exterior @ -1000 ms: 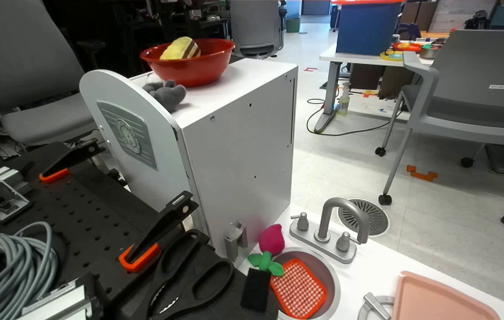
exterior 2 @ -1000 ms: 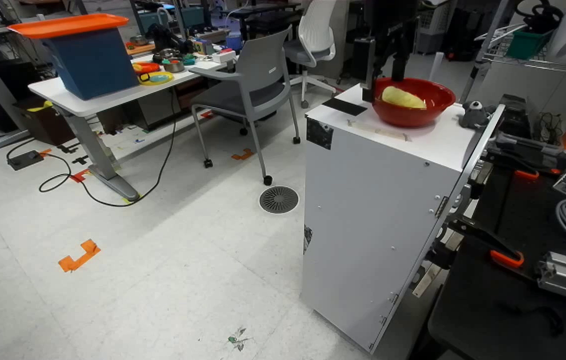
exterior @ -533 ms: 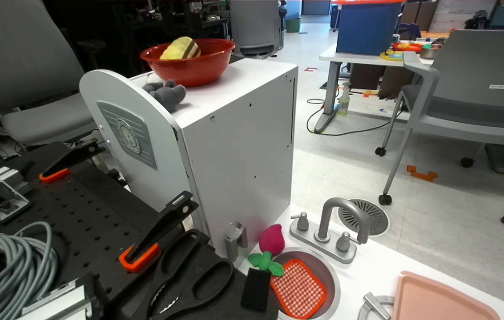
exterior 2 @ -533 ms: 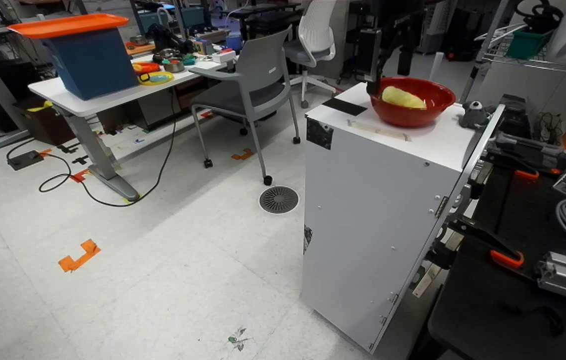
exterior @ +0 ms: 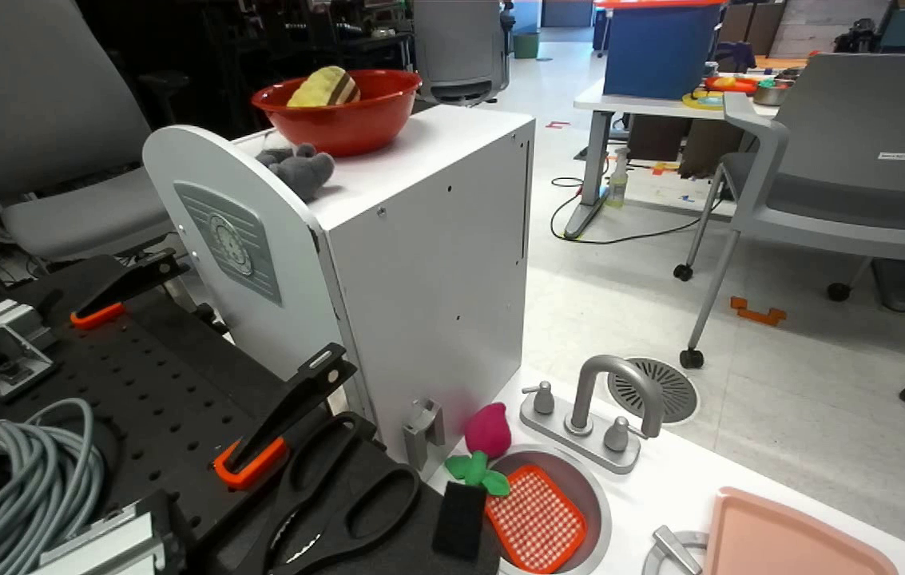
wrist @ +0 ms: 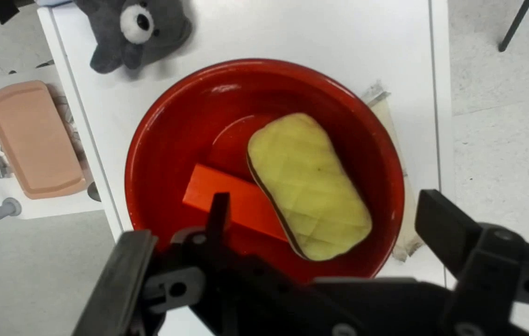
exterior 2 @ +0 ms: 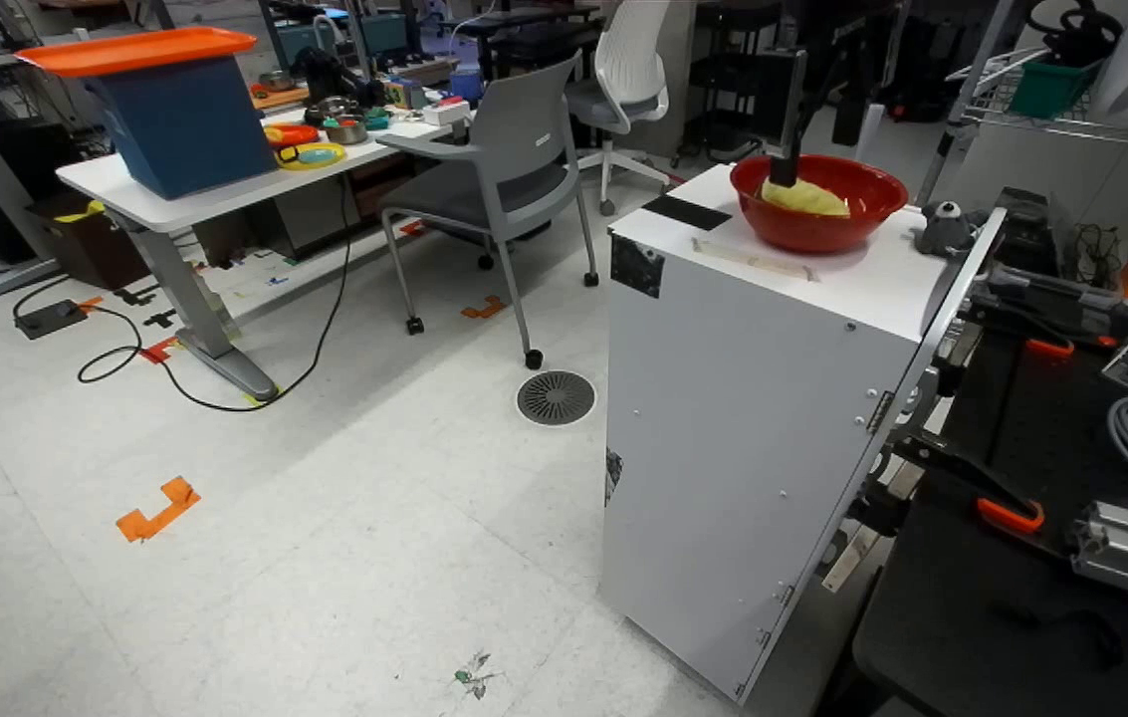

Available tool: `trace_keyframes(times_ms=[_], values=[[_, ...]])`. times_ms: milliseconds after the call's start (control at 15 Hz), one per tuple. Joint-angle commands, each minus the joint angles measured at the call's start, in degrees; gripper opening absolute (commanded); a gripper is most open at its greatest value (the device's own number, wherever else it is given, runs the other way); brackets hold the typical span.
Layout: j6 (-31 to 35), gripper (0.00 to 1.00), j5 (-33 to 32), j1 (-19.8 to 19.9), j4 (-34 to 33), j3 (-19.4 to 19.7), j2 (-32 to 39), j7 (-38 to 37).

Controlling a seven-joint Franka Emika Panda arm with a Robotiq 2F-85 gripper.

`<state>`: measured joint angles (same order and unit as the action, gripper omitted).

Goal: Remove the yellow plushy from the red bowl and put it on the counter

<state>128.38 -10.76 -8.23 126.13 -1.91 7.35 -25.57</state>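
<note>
The yellow plushy [wrist: 308, 186] lies inside the red bowl [wrist: 269, 70], on an orange-red block [wrist: 255, 210]. The plushy [exterior: 323, 89] and the bowl [exterior: 356, 128] stand on top of the white cabinet. They also show in an exterior view, plushy [exterior 2: 812, 199] and bowl [exterior 2: 812, 239]. My gripper [wrist: 325, 205] is open and empty above the bowl, its fingers apart on either side of the plushy's near end. The gripper [exterior 2: 817, 147] hangs over the bowl in an exterior view. The white counter [exterior: 672, 487] stands lower, beside the cabinet.
A grey bear plush [wrist: 140, 32] sits beside the bowl on the cabinet [exterior: 428, 239]. The counter holds a faucet [exterior: 604, 407], a basin with an orange mesh piece [exterior: 540, 519], a pink plush [exterior: 489, 431] and a salmon tray [exterior: 787, 535]. A black table [exterior: 140, 375] holds clamps.
In an exterior view my gripper has moved to the right, from the bowl's left edge to over the bowl. The plushy and bowl have not moved.
</note>
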Motion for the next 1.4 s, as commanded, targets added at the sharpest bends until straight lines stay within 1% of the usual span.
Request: trace_keyframes(times_ms=[0, 333, 600, 933, 1333], values=[[2.38, 1.00, -0.62, 0.36, 4.35, -0.43, -3.67, -2.69], [7.07, 1.00, 1.73, 2.18, 9.46, 0.17, -6.76, -4.58], [9.65, 1.00, 5.34, 4.73, 12.38, 1.08, -8.01, -3.48], [9.19, 1.00, 7.83, 7.11, 12.55, 2.00, -7.59, -2.07], [8.83, 1.00, 7.77, 7.79, 11.77, 2.04, -7.09, -2.29]])
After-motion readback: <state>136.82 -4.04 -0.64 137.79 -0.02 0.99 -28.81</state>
